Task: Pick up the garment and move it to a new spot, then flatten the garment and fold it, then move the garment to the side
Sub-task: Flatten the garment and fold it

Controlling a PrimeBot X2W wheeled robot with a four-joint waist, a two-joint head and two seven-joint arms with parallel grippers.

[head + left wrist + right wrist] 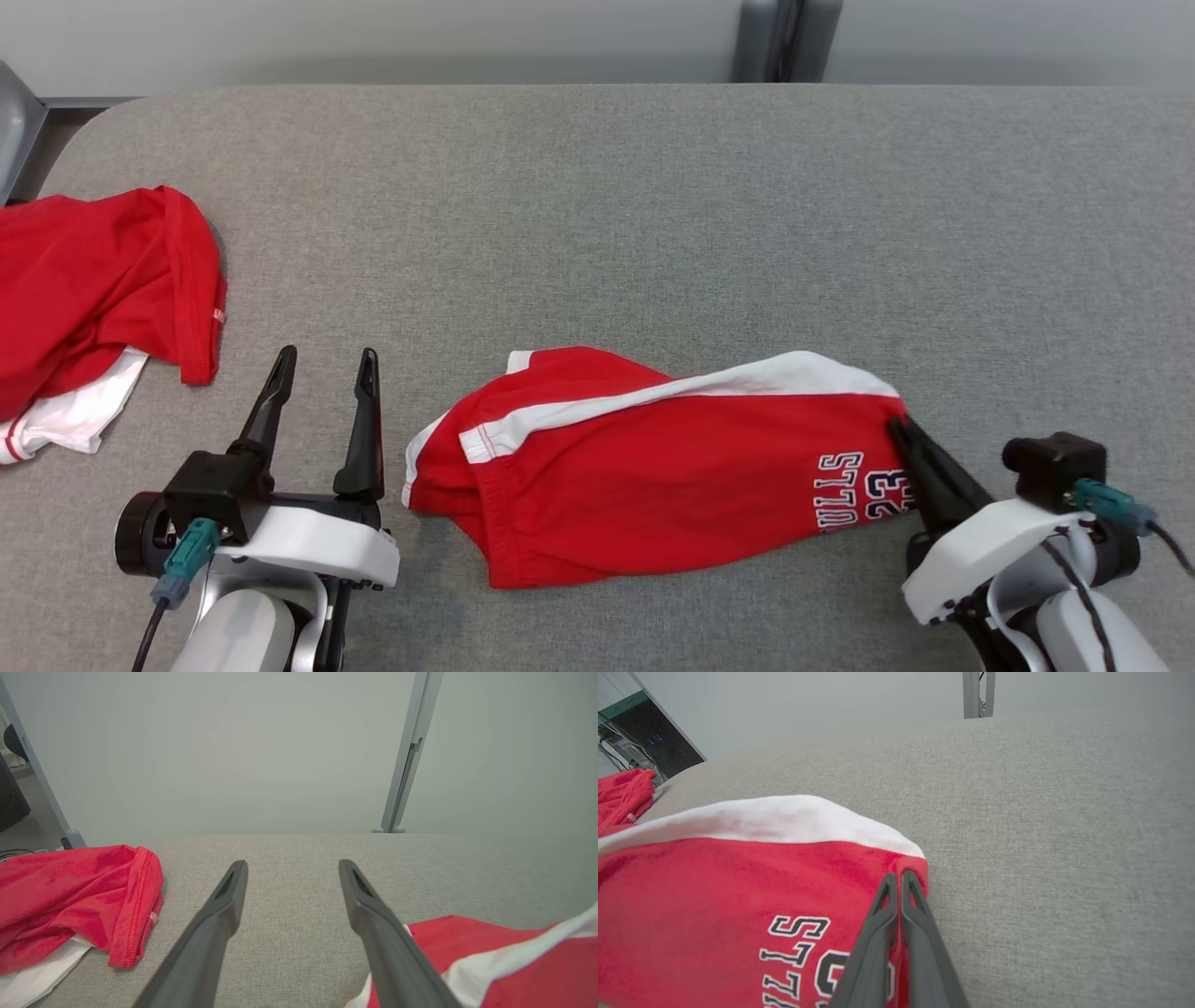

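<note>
Head view gives me the whole layout. The garment (pixel 653 467), red with a white band, lies crumpled on the grey table (pixel 597 187), near the front edge and a little right of centre. My right gripper (pixel 898 427) is at the lower right, its tips at the garment's right-hand corner, next to the white lettering (pixel 864 490) with the number 23. My left gripper (pixel 329 353) sits at the lower left, just beside the garment's left end but apart from it, fingers spread and holding nothing. Farther left, at the table's edge, a heap of clothes (pixel 93 280) lies red over white, well apart from the garment.

Right wrist view settles what the head camera leaves vague. The right gripper (pixel 896 875) has both fingers pressed together, and red cloth puckers around the tips just below the white band (pixel 761 819). I read that as a pinch on the garment (pixel 714 896) at that corner. A grey post (pixel 978 695) stands beyond the table's far edge.

Left wrist view shows the left gripper (pixel 293 863) wide open over bare table. The heap of clothes (pixel 70 891) is off to its left. The garment (pixel 514 970) is low on its right, where one finger hides part of the cloth.
</note>
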